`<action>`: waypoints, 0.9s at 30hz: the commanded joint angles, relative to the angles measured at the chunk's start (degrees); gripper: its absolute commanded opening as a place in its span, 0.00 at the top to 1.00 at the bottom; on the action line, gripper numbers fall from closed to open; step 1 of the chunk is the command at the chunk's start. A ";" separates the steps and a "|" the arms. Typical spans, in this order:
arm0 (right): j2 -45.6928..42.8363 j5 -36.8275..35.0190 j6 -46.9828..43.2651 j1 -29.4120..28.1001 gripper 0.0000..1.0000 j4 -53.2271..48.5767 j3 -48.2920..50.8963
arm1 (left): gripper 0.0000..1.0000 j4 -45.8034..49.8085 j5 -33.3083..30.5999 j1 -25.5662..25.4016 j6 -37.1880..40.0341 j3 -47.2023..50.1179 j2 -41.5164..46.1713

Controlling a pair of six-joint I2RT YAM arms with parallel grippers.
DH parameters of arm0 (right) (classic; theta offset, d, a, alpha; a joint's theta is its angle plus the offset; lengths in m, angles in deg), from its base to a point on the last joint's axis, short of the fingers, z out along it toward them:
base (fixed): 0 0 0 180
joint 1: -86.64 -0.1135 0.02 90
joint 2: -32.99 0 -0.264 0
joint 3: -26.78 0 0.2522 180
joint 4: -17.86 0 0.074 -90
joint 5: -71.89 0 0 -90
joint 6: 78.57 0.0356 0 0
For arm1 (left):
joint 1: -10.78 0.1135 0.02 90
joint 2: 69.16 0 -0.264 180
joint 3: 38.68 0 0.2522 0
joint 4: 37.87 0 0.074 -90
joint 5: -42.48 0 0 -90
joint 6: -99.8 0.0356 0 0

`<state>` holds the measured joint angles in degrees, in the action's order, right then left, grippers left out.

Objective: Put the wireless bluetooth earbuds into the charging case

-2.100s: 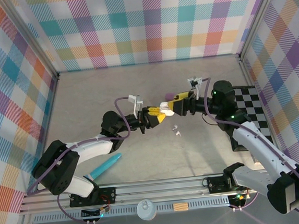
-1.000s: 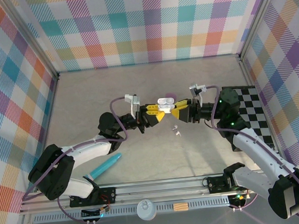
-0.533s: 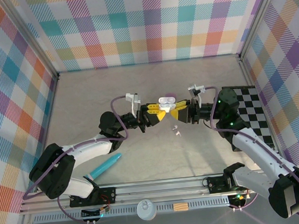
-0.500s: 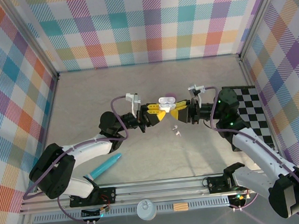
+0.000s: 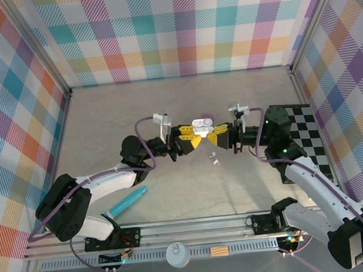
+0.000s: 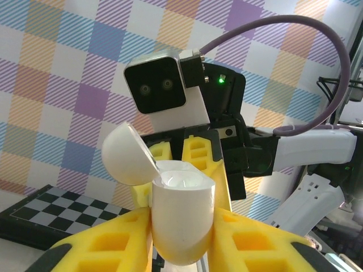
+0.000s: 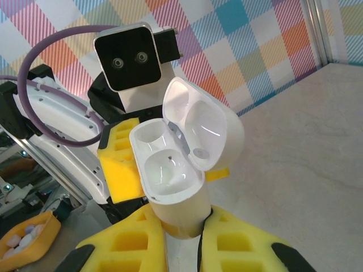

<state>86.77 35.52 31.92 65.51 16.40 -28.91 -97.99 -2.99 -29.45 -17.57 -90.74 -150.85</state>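
Turquoise stick (image 5: 127, 203) lies nearest my bases, L side. Further out, two tiny white earbuds (image 5: 213, 158) sit on the table (image 5: 104, 123), just on the near side of my pincers. My left gripper (image 5: 196, 135) & right gripper (image 5: 209, 133) meet tip to tip, both clamped on the white charging case (image 5: 201, 126). Its lid is flipped open and both wells are bare. Just beyond the case is a small purple thing (image 5: 207, 116); can't tell what. Checkerboard mat (image 5: 303, 131) lies to the R.
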 commanded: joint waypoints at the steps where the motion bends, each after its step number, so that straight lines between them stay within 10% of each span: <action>1: -1.26 0.28 -7.22 -0.32 0.86 -7.72 -3.22 | 0.69 -3.29 2.37 -0.88 0.80 -0.77 0.50; 27: -0.06 0.22 -6.93 -0.92 0.86 -9.28 -4.92 | 0.70 -3.24 5.79 -1.06 0.30 -1.73 -2.18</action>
<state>86.44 35.50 24.34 65.18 4.05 -31.79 -98.23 0.23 -29.49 -17.81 -90.98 -152.36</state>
